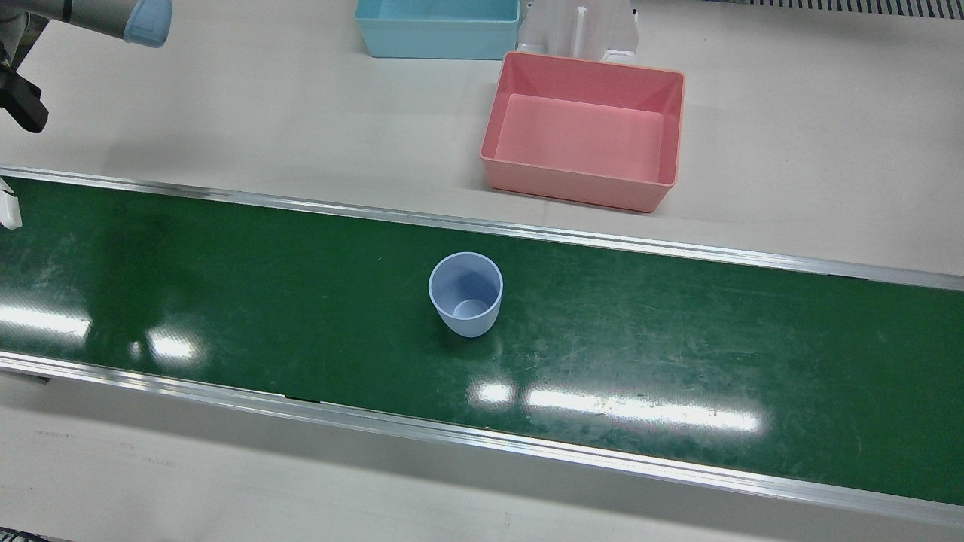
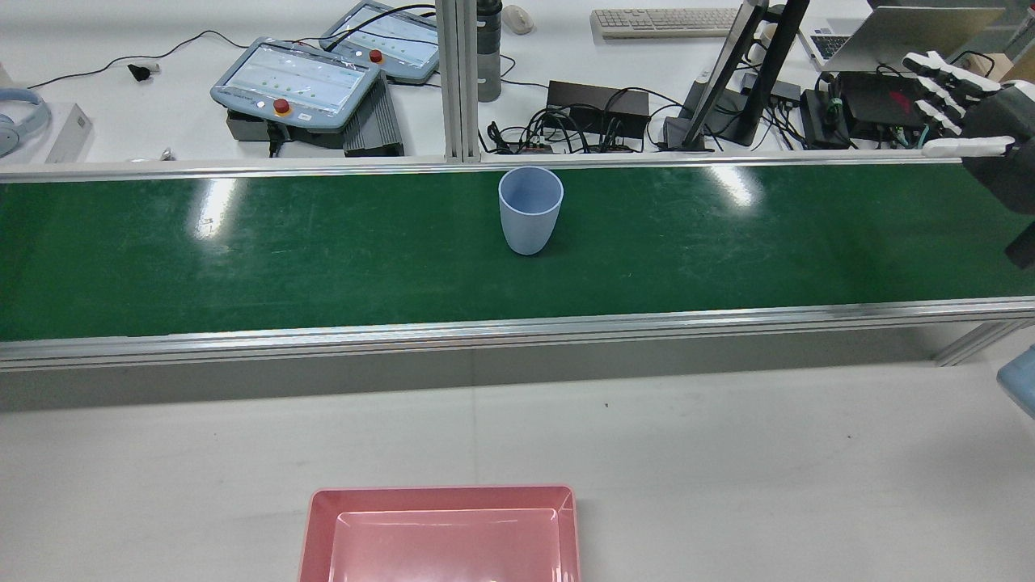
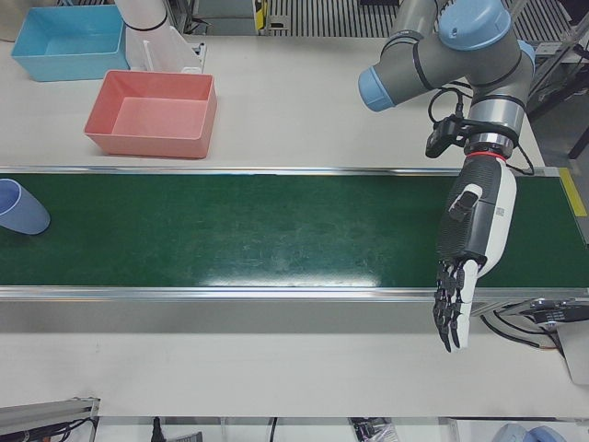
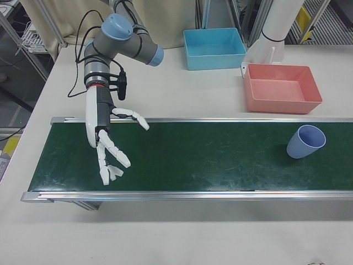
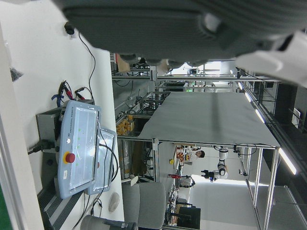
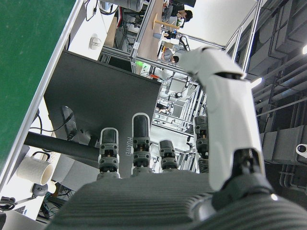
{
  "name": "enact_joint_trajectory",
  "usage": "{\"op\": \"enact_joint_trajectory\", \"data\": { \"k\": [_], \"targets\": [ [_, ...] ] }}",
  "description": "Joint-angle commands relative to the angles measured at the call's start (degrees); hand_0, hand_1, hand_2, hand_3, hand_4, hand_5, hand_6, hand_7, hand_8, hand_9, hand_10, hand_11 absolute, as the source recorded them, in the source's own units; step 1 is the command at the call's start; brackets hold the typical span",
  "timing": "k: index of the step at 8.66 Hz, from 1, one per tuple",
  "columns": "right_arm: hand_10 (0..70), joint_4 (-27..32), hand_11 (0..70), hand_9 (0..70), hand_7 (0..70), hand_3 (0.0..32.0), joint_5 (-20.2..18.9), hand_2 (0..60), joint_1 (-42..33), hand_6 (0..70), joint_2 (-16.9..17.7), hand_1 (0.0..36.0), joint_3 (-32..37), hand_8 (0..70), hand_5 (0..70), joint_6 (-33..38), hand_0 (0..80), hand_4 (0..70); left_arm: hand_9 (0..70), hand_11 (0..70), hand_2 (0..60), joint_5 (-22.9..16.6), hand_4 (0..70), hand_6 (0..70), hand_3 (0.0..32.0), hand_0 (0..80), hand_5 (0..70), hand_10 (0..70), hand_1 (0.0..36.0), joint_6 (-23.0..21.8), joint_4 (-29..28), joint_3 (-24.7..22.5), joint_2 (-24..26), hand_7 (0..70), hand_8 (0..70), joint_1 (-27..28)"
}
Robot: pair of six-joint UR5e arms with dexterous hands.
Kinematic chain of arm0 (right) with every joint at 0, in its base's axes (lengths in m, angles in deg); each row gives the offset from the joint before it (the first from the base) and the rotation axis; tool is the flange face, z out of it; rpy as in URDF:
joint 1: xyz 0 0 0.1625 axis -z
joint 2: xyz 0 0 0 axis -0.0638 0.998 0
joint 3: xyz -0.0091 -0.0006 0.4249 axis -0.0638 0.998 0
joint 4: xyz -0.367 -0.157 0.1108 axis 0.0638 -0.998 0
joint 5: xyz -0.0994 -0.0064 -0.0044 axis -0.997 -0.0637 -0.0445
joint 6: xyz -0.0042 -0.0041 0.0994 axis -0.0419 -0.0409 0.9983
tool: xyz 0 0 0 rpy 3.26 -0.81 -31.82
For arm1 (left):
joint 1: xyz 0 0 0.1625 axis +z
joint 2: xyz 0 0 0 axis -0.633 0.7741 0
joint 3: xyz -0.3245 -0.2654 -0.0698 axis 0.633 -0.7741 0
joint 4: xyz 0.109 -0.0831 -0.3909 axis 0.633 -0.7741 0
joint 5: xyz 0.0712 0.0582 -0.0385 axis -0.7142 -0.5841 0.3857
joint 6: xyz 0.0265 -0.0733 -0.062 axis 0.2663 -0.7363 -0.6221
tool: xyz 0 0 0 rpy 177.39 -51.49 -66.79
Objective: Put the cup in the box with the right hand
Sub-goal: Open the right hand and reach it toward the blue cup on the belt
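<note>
1. Cup [image 1: 465,294], pale blue, stands upright and alone near the middle of the green conveyor belt [image 1: 678,346], with its open mouth up; nothing touches it.
2. The right hand [image 4: 107,144] hangs over the far end of the belt, well apart from the cup. Its fingers are spread and it holds nothing.
3. In the right-front view the cup [image 4: 305,142] lies along the belt from this hand, toward the view's right, so the reach probably has to run along the belt's length.
4. The left hand [image 3: 469,253] hangs at the opposite end of the belt, also empty, fingers straight and pointing out nearly level. The right hand is clearly nearer; the task gives the job to the right one.
5. The pink box [image 1: 584,132] sits empty on the table just behind the belt, on the robot's side and slightly to one side of the cup, so the carry after grasping looks short.
</note>
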Motion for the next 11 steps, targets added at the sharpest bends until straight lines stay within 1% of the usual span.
{"op": "enact_joint_trajectory", "data": {
  "k": [1, 2, 3, 4, 5, 6, 8, 9, 10, 11],
  "targets": [
    [0.0, 0.0, 0.0, 0.0, 0.0, 0.0, -0.1, 1.8, 1.0, 0.0, -1.3, 20.7, -0.1, 0.0, 5.8, 0.0, 53.3, 0.3, 0.0, 0.0, 0.0, 0.0, 0.0, 0.0, 0.0, 0.0, 0.0, 0.0, 0.0, 0.0, 0.0, 0.0, 0.0, 0.0, 0.0, 0.0],
    [0.0, -0.1, 0.0, 0.0, 0.0, 0.0, -0.1, 1.3, 1.3, 0.0, -2.2, 21.4, -0.1, 0.0, 5.7, 0.0, 52.6, 0.0, 0.0, 0.0, 0.0, 0.0, 0.0, 0.0, 0.0, 0.0, 0.0, 0.0, 0.0, 0.0, 0.0, 0.0, 0.0, 0.0, 0.0, 0.0],
    [0.0, -0.3, 0.0, 0.0, 0.0, 0.0, 0.0, 2.0, 2.7, 0.0, -3.1, 18.2, -0.4, 0.0, 5.9, -0.2, 54.6, 0.1, 0.0, 0.0, 0.0, 0.0, 0.0, 0.0, 0.0, 0.0, 0.0, 0.0, 0.0, 0.0, 0.1, 0.0, 0.1, 0.0, 0.0, 0.0],
    [0.0, -0.4, 0.0, 0.0, 0.0, 0.0, 0.1, 2.9, 4.0, 0.0, -3.9, 21.4, -0.4, 0.0, 6.0, -0.4, 53.5, 0.0, 0.0, 0.0, 0.0, 0.0, 0.0, 0.0, 0.0, 0.0, 0.0, 0.0, 0.0, 0.0, 0.1, 0.0, 0.1, 0.0, 0.0, 0.0],
    [0.0, -0.4, 0.0, 0.0, 0.0, 0.0, 0.3, 2.2, 4.8, 0.0, -4.3, 17.6, -0.4, 0.0, 6.2, -0.4, 56.8, 0.1, 0.0, 0.0, 0.0, 0.0, 0.0, 0.0, 0.0, 0.0, 0.0, 0.0, 0.0, 0.0, 0.1, -0.1, 0.1, 0.0, 0.0, 0.0],
    [0.0, -0.5, 0.0, 0.0, 0.0, 0.0, 0.7, 4.2, 6.9, 0.0, -4.5, 21.7, -0.6, 0.0, 6.3, -0.6, 54.7, 0.0, 0.0, 0.0, 0.0, 0.0, 0.0, 0.0, 0.0, 0.0, 0.0, 0.0, 0.0, 0.0, 0.1, -0.1, 0.0, 0.0, 0.0, 0.0],
    [0.0, -0.5, 0.0, 0.0, 0.0, 0.0, 2.2, 3.7, 9.8, 0.0, -4.7, 20.3, -0.6, 0.0, 6.4, -1.7, 56.0, 0.4, 0.0, 0.0, 0.0, 0.0, 0.0, 0.0, 0.0, 0.0, 0.0, 0.0, 0.0, 0.0, 0.1, -0.1, 0.1, 0.0, 0.0, 0.0],
    [0.0, -0.5, 0.0, 0.0, 0.0, 0.0, 2.3, 3.2, 10.6, 0.0, -5.9, 18.9, -0.6, 0.0, 6.5, -1.8, 57.4, 0.5, 0.0, 0.0, 0.0, 0.0, 0.0, 0.0, 0.0, 0.0, 0.0, 0.0, 0.0, 0.0, 0.1, -0.1, 0.0, 0.0, 0.0, -0.1],
    [0.0, -0.6, 0.0, 0.0, 0.0, 0.0, 2.3, 4.1, 11.3, 0.0, -6.4, 20.5, -0.7, 0.0, 6.5, -1.8, 56.3, 0.3, 0.0, 0.0, 0.0, 0.0, 0.0, 0.0, 0.0, 0.0, 0.0, 0.0, 0.0, 0.0, 0.1, -0.1, 0.0, 0.0, 0.0, 0.0],
    [0.0, -0.6, 0.0, 0.0, 0.0, 0.0, 2.4, 6.2, 11.5, 0.0, -6.7, 23.1, -0.6, 0.0, 6.5, -2.0, 54.5, 0.1, 0.0, 0.0, 0.0, 0.0, 0.0, 0.0, 0.0, 0.0, 0.0, 0.0, 0.0, 0.0, 0.1, -0.1, 0.0, 0.0, 0.0, 0.0]
  ]
}}
